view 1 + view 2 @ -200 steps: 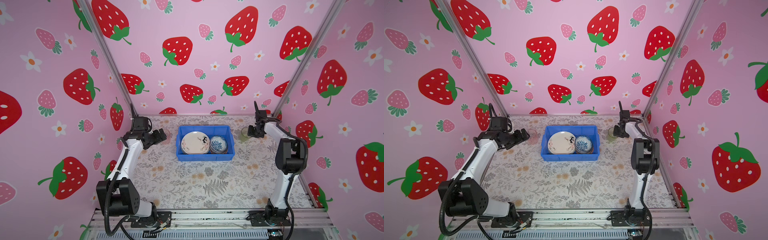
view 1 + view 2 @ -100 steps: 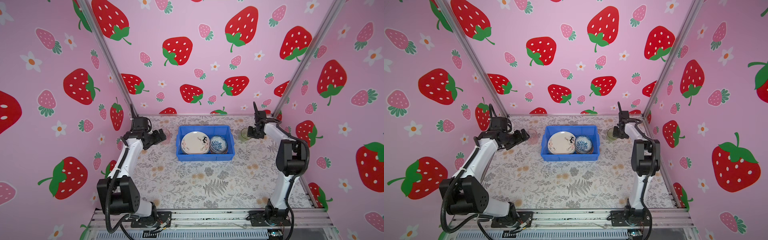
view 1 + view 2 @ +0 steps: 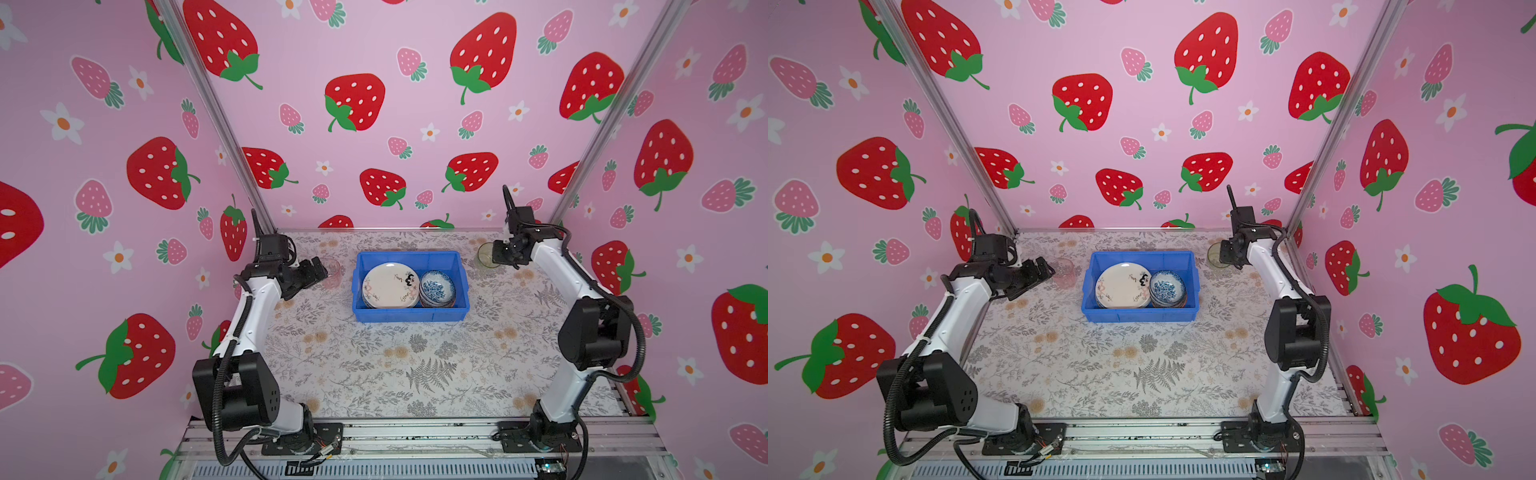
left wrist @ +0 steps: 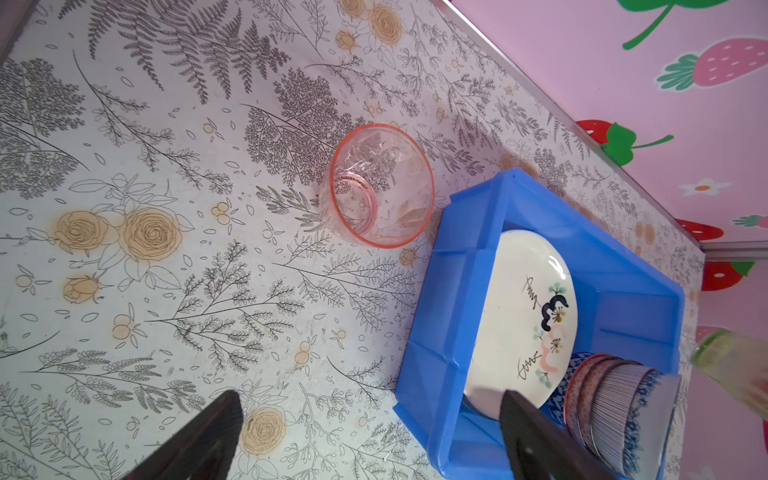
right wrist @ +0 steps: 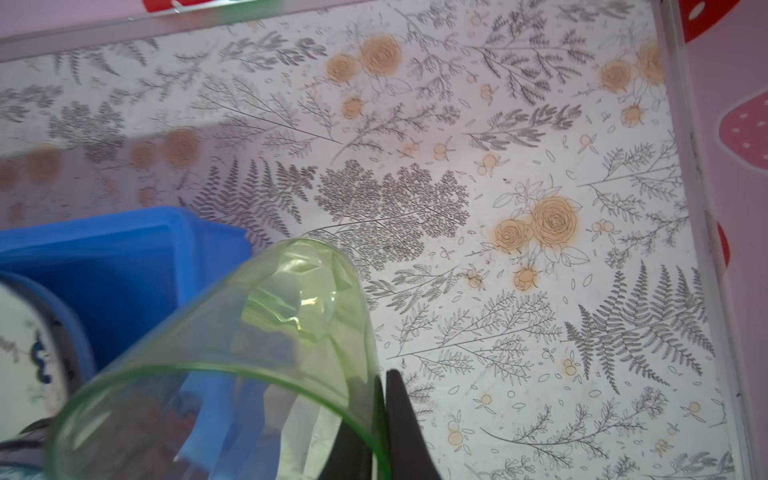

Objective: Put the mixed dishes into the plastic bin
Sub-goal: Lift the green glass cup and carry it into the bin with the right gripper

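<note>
Tabletop: floral-print sheet (image 3: 374,374), pink strawberry walls on three sides.

Plastic bin (image 3: 409,318) (blue, rectangular) sits mid-width on the tabletop, toward the far edge; seen in both top views (image 3: 1138,315).
- Contents: a cream floral plate (image 3: 390,284) tops a stack in the bin's left half. A blue-white bowl (image 3: 437,287) tops a nested stack in the right half.
- In the left wrist view the bowl stack (image 4: 615,399) shows reddish, striped and blue-patterned walls beside the plate (image 4: 519,316).

Pink glass cup (image 3: 332,272): upright on the tabletop, outside the bin and just beside its left wall near the bin's far-left corner. The left wrist view shows the cup's mouth (image 4: 380,187) close to the bin rim (image 4: 436,332); contact cannot be judged.

Left end effector (image 3: 318,268): jaws spread wide with nothing between them. It sits just left of the pink cup and apart from it. Both dark fingertips frame the wrist view (image 4: 368,403).

Green glass cup (image 3: 485,254): outside the bin, right of it, toward the tabletop's far-right corner.

Right end effector (image 3: 500,253): closed on the green cup.
- The right wrist view shows the fingers (image 5: 399,415) pinching the cup's wall at the rim, one inside and one outside.
- The cup (image 5: 249,332) is tilted.
- Its base is clear of the tabletop.
</note>
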